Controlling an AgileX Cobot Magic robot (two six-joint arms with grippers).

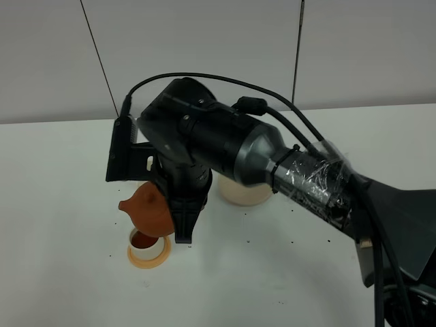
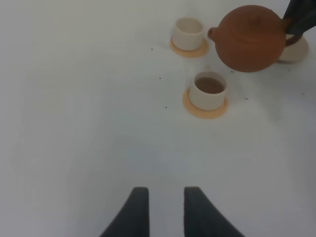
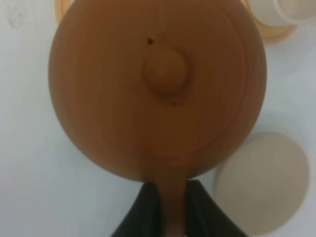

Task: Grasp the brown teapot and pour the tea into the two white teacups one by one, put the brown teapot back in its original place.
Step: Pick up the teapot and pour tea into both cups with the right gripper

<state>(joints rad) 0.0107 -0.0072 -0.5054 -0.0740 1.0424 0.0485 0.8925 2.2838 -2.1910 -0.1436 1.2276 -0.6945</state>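
We find the right hand (image 3: 167, 200) clamped on the handle of the brown teapot (image 3: 158, 89), which is held aloft, spout toward the unfilled teacup (image 2: 188, 32), presumably for pouring.

A plain white bench (image 1: 286, 272) fills the lower part of the exterior high view. Just left of centre, an orange round coaster (image 1: 145, 259) lies flat on it. At centre lies a pale beige saucer (image 1: 242, 194), its upper edge hidden. The left wrist view shows a second orange coaster (image 2: 187, 52) near the first. Tiny dark specks (image 1: 248, 240) dot the surface around them.
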